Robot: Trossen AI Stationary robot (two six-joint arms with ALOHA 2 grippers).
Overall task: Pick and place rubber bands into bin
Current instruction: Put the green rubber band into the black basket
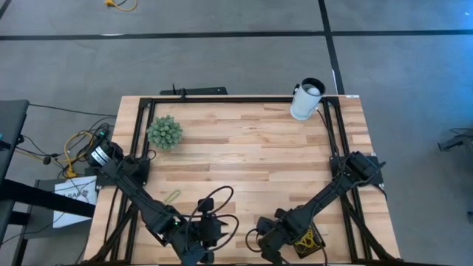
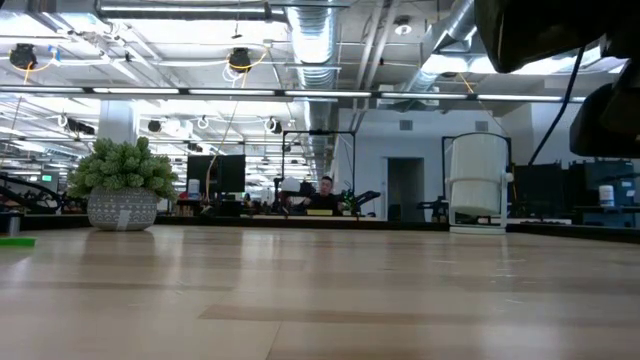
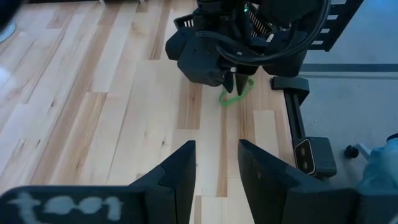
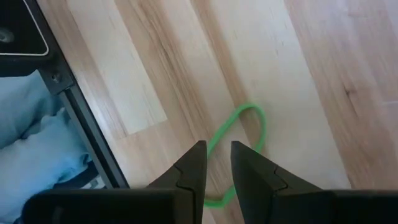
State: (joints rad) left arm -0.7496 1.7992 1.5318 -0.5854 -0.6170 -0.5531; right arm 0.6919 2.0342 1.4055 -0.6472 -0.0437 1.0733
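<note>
Evidently early on, a green rubber band (image 4: 249,118) is lying unpicked beneath the right gripper (image 4: 216,163), fingers parted and empty, left gripper (image 3: 216,163) idling likewise

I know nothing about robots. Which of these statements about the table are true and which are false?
1. A small green leafy plant in a grey pot stands on the light wooden table. True.
2. The white cylindrical cup stands in the table's middle. False: it is at the far edge, on the right arm's side.
3. A thin green rubber band lies on the wood at the right gripper. True.
4. The left gripper holds a red band. False: its fingers are open and hold nothing.
</note>
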